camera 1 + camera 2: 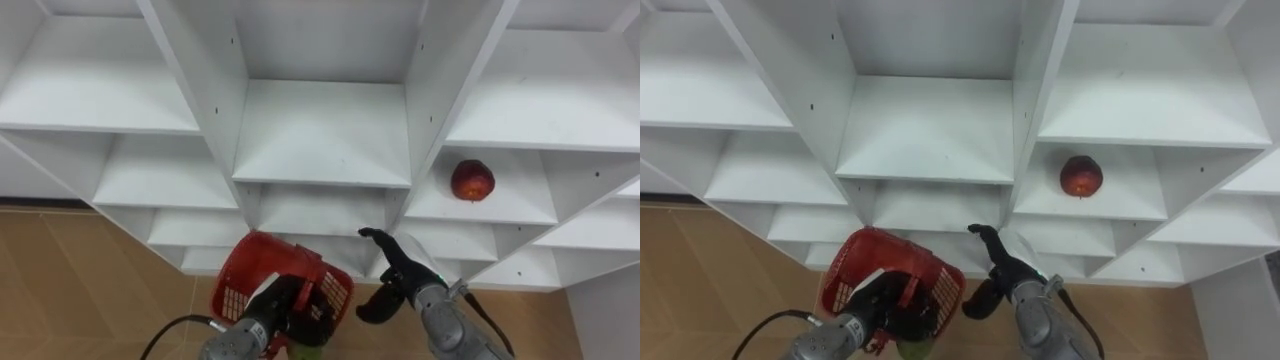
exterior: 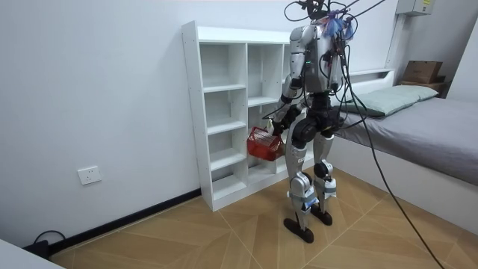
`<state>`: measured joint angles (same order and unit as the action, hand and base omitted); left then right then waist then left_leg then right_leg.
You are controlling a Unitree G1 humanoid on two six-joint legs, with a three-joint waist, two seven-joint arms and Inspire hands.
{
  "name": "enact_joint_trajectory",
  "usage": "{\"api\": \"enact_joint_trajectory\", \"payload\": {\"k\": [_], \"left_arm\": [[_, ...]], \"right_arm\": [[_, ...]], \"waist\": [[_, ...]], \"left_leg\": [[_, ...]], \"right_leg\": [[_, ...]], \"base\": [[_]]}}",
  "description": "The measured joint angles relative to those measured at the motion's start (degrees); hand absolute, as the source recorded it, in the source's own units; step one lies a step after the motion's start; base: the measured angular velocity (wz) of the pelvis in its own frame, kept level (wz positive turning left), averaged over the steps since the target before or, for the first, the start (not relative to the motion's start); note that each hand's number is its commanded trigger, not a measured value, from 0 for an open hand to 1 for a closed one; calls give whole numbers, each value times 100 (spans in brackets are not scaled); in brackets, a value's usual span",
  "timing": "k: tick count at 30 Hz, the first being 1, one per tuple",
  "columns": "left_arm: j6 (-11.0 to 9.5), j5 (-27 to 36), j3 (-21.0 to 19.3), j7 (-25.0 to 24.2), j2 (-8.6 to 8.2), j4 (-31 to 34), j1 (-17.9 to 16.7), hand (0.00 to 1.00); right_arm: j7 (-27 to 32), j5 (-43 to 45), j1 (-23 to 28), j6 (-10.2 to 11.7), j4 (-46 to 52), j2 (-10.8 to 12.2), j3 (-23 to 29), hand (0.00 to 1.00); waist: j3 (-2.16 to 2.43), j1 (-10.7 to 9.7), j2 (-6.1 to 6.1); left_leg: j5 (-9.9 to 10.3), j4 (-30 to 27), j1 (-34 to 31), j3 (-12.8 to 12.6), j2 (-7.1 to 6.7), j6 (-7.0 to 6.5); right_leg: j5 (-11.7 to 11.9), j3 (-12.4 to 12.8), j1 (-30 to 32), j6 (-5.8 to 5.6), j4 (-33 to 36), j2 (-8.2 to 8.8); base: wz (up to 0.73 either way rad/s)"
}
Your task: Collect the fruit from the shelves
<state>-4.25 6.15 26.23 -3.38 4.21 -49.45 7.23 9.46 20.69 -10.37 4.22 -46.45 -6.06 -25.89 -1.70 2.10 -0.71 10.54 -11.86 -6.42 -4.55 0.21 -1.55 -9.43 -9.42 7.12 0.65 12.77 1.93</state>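
Low in the eye views, the left hand has its dark fingers curled round the handle of one red plastic basket and holds it up before the lowest shelves. The basket's walls are a lattice of slots. A pale patch on its side is too small to read, and what lies inside the basket cannot be made out.

Just to the right of the basket is the right hand. Its fingers are spread and only lightly bent, with the thumb hanging downward. It holds nothing and touches nothing, and it sits in front of the upright that divides the second column from the third.

Up and to the right of that hand, apart from it, one red apple lies on a shelf in the third column from the left. It is the single fruit to be seen on the shelves.

Around it stands one white closet with four columns of open shelves, set on a wood-patterned floor.

In the room view the robot stands upright facing this closet, with the basket hanging at hip height between them. One bed lies behind it, and one wall socket sits low at the room view's left.
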Motion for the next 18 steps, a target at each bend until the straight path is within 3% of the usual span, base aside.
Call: {"api": "enact_joint_trajectory", "payload": {"k": [18], "left_arm": [[1,-1,-28,-1,-21,5,24,100]], "right_arm": [[-2,6,-2,-1,0,-2,-1,0]], "waist": [[8,10,-12]], "left_leg": [[0,-83,-28,-4,6,0]], "right_leg": [[4,1,-2,7,9,-1]], "base": [[0]]}}
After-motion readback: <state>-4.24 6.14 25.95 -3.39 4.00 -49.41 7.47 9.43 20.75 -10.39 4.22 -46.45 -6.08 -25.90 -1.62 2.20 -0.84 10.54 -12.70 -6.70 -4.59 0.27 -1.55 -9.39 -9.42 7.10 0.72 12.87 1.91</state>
